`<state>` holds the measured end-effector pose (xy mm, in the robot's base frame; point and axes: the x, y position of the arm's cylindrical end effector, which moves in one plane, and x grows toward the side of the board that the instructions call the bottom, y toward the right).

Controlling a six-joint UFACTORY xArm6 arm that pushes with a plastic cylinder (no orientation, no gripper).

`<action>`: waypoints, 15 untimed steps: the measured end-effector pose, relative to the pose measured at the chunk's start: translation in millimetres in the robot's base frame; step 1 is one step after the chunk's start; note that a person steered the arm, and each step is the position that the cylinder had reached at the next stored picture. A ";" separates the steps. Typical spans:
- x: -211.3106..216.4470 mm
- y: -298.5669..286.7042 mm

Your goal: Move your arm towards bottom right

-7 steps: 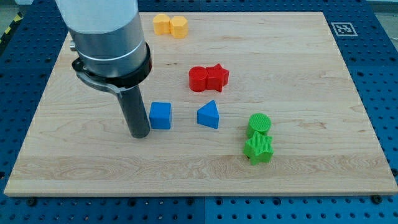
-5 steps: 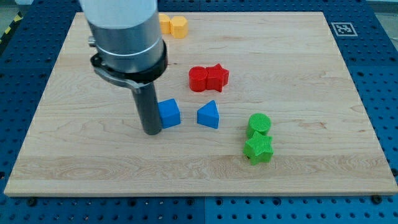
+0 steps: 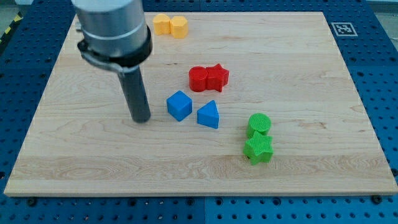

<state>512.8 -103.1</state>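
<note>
My tip (image 3: pixel 142 119) rests on the wooden board (image 3: pixel 311 68), left of centre. A blue cube (image 3: pixel 179 105) lies just to its right, a small gap apart and turned at an angle. A blue triangular block (image 3: pixel 208 115) sits right of the cube. A red cylinder (image 3: pixel 198 79) and a red star (image 3: pixel 217 76) touch each other above them. A green cylinder (image 3: pixel 259 124) and a green star (image 3: pixel 258 148) sit at the lower right. Two yellow blocks (image 3: pixel 170 25) lie at the view's top.
A black-and-white marker tag (image 3: pixel 342 28) is just right of the board's top right corner. Blue perforated table (image 3: pixel 379 81) surrounds the board.
My tip moved right and pushed the blue cube right toward the blue triangle, turning it. Then the tip drew back left and slightly up, leaving a gap.
</note>
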 end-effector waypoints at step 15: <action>105.5 163.3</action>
<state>618.3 60.2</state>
